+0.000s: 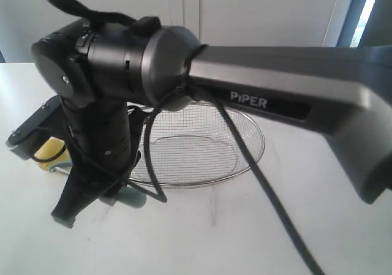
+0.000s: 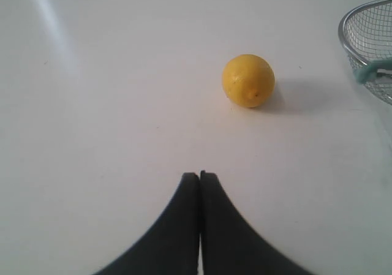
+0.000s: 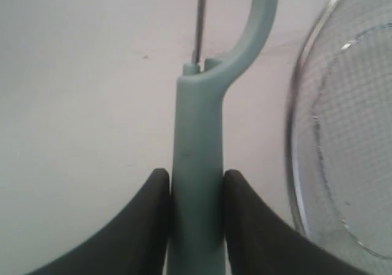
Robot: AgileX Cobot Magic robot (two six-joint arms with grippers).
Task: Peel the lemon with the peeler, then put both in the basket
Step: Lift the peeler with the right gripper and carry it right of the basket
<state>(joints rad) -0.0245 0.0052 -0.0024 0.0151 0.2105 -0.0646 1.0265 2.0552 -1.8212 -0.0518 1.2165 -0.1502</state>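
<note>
The left gripper (image 2: pixel 199 176) has its fingers pressed flat together with nothing between them, pointing across the white table (image 2: pixel 92 103). The lemon (image 2: pixel 248 81) sits unpeeled on the tabletop, well in from the far edge, near the basket (image 2: pixel 371 42) but not touching it. The right gripper (image 3: pixel 196 180) clamps narrowly on the peeler (image 3: pixel 197 122) at its handle, just beside the basket's rim.

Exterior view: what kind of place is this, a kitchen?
Likely a robot test bench, not a real kitchen: a white table, an arm marked PiPER, and a lemon, peeler and wire basket set out.
</note>
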